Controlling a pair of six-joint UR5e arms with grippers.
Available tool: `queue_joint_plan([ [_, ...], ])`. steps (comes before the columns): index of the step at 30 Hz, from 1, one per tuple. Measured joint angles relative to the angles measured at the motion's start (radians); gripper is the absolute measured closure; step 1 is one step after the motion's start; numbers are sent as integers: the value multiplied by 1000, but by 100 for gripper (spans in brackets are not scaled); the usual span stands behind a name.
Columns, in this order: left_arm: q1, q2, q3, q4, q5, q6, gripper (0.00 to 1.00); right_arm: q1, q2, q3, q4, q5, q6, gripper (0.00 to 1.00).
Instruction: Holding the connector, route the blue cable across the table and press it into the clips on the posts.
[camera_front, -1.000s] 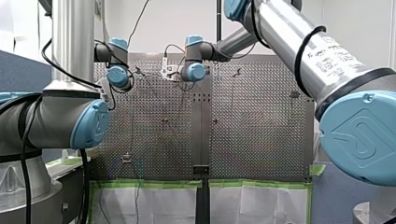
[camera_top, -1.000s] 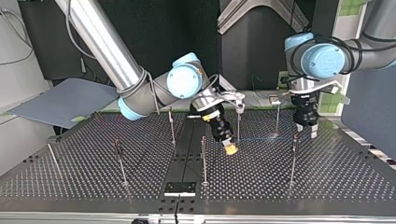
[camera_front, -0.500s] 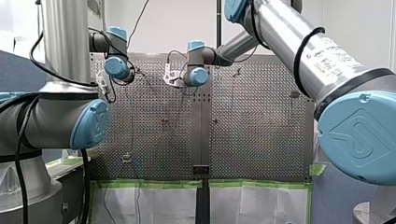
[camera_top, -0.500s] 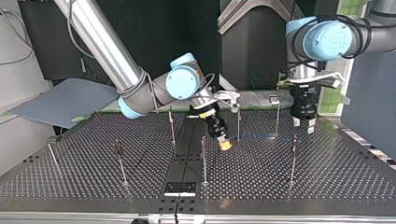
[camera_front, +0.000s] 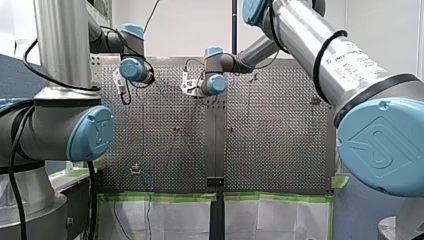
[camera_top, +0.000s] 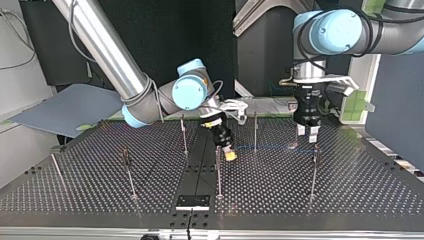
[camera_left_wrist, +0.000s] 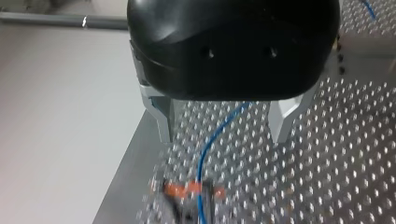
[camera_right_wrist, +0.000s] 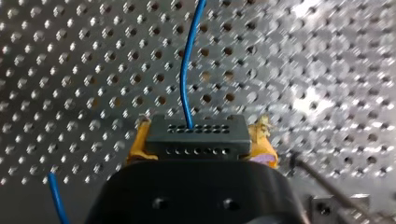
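In the right wrist view my right gripper (camera_right_wrist: 198, 140) is shut on the black connector (camera_right_wrist: 196, 134), which sits between its yellow pads (camera_right_wrist: 138, 142). The blue cable (camera_right_wrist: 189, 65) leaves the connector and runs ahead over the perforated table. In the top view that gripper (camera_top: 229, 154) hangs low near the middle posts, and the cable (camera_top: 265, 147) stretches toward the view's right. My left gripper (camera_left_wrist: 223, 135) is open, its metal fingers (camera_left_wrist: 163, 121) apart above the cable (camera_left_wrist: 205, 154) and a blurred clip (camera_left_wrist: 191, 191). It hovers (camera_top: 307, 132) above the table at the top view's right.
Several thin posts stand on the perforated table (camera_top: 350, 190), among them one (camera_top: 218, 170) just in front of my right gripper, one (camera_top: 255, 131) beside it and one (camera_top: 313, 172) under my left gripper. A small black plate (camera_top: 192, 202) lies at the near edge.
Both grippers have moved toward the top view's left. My right gripper carried the connector back toward the middle posts, and my left gripper rose and stayed open.
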Motion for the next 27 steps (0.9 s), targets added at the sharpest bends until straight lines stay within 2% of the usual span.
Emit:
queue_joint_plan([
  [3,-25,-3,2,9,-1,27,0,-7,-1,8,3,3,0,100],
  [8,-44,-27,20,26,-10,69,0,-11,-1,11,6,4,1,100],
  [17,-62,-114,89,34,-84,159,0,-20,-1,11,7,4,-3,100],
  [20,-69,-137,108,48,-95,182,0,-23,-1,11,7,3,-3,100],
  [27,-80,-190,151,80,-104,193,0,-27,0,11,3,2,-4,100],
])
